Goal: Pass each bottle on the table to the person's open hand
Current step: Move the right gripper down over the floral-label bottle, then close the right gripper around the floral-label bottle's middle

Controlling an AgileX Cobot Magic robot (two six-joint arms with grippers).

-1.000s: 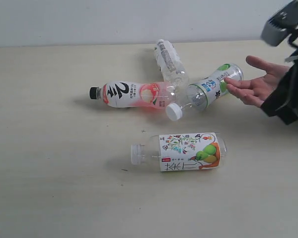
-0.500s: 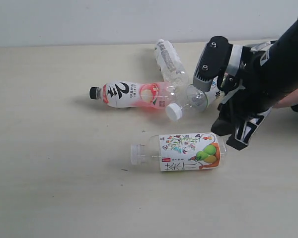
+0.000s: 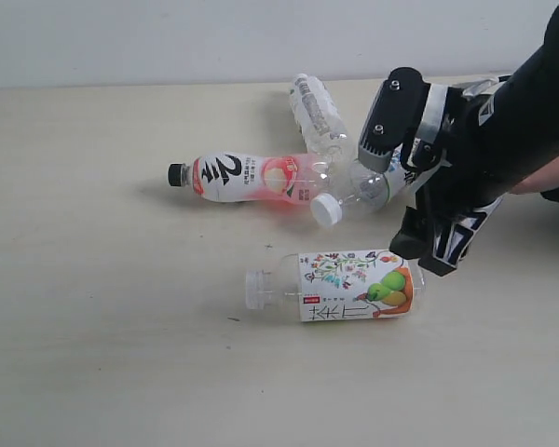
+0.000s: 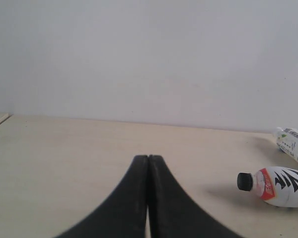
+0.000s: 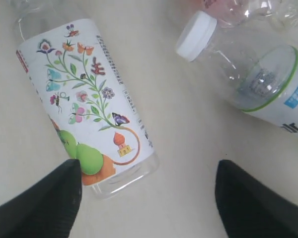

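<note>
Four bottles lie on the table (image 3: pixel 93 326). The floral pear one (image 3: pixel 340 284) is nearest the front. The black-capped pink-white one (image 3: pixel 233 178), the white-capped green-blue one (image 3: pixel 359 191) and the white-print one (image 3: pixel 315 114) cluster behind it. My right gripper (image 3: pixel 424 258) hangs open just above the pear bottle's base, which lies by one fingertip (image 5: pixel 69 171), with nothing between the fingers. The right arm covers the person's hand; only a strip of skin (image 3: pixel 552 173) shows. My left gripper (image 4: pixel 148 157) is shut and empty, off to the side of the black-capped bottle (image 4: pixel 280 186).
A pale wall runs behind the table's far edge (image 3: pixel 121 87). The white-capped bottle (image 5: pixel 248 69) lies across from the pear bottle (image 5: pixel 84 99) in the right wrist view, with bare tabletop between them. The white-print bottle (image 4: pixel 293 145) shows at the left wrist view's edge.
My right arm has swung in from the upper right, covering the person's hand, and now sits a little further left over the pear bottle's base. The bottles have not moved.
</note>
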